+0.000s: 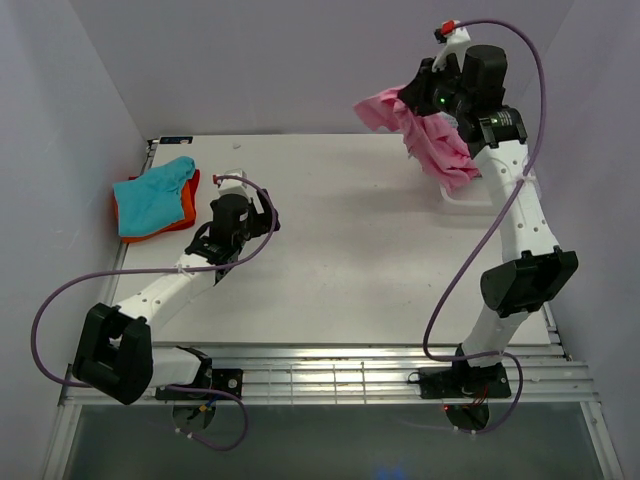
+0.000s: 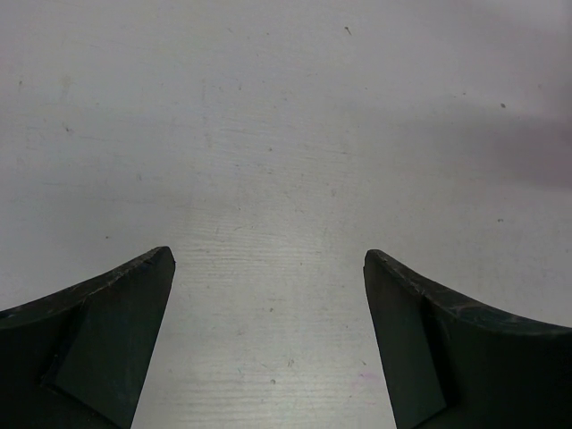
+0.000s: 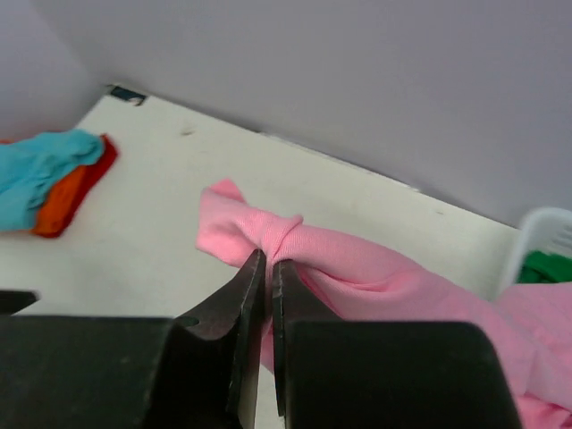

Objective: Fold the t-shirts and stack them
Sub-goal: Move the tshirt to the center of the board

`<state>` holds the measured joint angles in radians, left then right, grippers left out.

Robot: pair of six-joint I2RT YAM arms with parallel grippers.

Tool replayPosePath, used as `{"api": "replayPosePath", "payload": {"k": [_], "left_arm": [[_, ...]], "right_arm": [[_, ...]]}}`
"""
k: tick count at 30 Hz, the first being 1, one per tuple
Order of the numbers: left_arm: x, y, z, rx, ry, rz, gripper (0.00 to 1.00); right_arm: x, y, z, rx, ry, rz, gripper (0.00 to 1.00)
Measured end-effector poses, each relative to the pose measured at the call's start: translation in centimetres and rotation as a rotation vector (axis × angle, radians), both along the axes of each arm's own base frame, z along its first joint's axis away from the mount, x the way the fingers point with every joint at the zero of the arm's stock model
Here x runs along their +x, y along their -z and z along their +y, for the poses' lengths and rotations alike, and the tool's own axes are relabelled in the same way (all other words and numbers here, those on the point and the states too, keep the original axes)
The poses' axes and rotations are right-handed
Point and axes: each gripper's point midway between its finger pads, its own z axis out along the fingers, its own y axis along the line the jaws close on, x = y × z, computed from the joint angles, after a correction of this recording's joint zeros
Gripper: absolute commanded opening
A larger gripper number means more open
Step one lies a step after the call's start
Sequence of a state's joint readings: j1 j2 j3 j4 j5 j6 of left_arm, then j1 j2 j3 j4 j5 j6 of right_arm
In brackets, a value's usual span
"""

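White table (image 1: 350,260) — right end effector (image 3: 269,259) clamped on pink t-shirt (image 3: 384,277); left end effector (image 2: 268,253) spread wide.

The pink t-shirt (image 1: 445,155) hides most of the basket (image 1: 468,203); the green t-shirt (image 3: 550,266) is cropped.

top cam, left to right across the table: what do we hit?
Teal t-shirt lying on the orange t-shirt → open left gripper → pink t-shirt, hanging from the shut right gripper.
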<state>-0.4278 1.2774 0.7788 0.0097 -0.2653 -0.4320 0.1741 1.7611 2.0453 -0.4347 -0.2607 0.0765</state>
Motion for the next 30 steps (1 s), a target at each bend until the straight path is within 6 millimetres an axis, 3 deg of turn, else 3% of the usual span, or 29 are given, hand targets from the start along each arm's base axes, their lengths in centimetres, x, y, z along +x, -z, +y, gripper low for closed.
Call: {"api": "replayPosePath", "payload": {"k": [3, 6, 12, 18, 24, 28, 30], "left_arm": [[-0.1, -0.3, -0.1, -0.014, 0.003, -0.001, 0.98], [-0.3, -0.9, -0.2, -0.028, 0.004, -0.016, 0.98], [-0.5, -2.4, -0.1, -0.059, -0.002, -0.050, 0.98], [-0.5, -2.8, -0.2, -0.083, -0.009, -0.055, 0.98], [-0.7, -2.6, -0.3, -0.096, -0.013, -0.048, 0.98], [-0.7, -2.7, -0.3, -0.108, -0.018, -0.049, 0.98], [-0.7, -2.9, -0.3, -0.116, -0.020, -0.053, 0.98]], "right_arm": [[-2.7, -1.5, 5.4, 0.047, -0.184, 0.013, 0.08], [-4.9, -2.7, 9.2, 0.098, -0.323, 0.033, 0.08], [-10.1, -7.2, 14.6, 0.297, -0.615, 0.036, 0.08], [-13.8, -12.5, 15.6, 0.440, -0.812, -0.024, 0.08], [-17.5, -16.0, 15.3, 0.520, -0.951, -0.057, 0.08], [-18.9, -17.1, 15.1, 0.545, -1.001, -0.071, 0.08], [-19.5, -16.1, 14.9, 0.550, -0.984, -0.043, 0.08]]}}
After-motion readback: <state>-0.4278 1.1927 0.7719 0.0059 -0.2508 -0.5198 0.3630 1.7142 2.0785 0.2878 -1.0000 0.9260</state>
